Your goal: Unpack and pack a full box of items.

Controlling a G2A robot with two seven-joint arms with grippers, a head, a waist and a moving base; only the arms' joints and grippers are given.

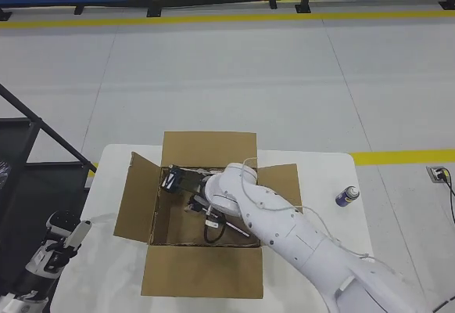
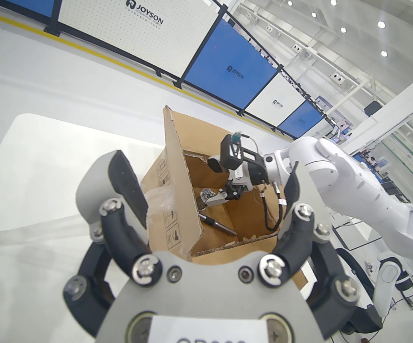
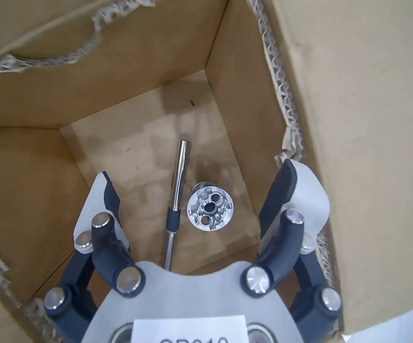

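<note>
The open brown cardboard box (image 1: 204, 270) stands on the white table (image 1: 321, 168). The right gripper (image 3: 197, 173) hangs inside it with its fingers spread apart and empty, above a slim silver metal rod with a dark band (image 3: 179, 173) and a round silver metal disc with holes (image 3: 210, 208), which lie just beside each other on the box floor. The left gripper (image 2: 206, 165) sits off the table's left side, fingers apart, holding nothing. A small blue spray can (image 1: 347, 196) stands right of the box.
</note>
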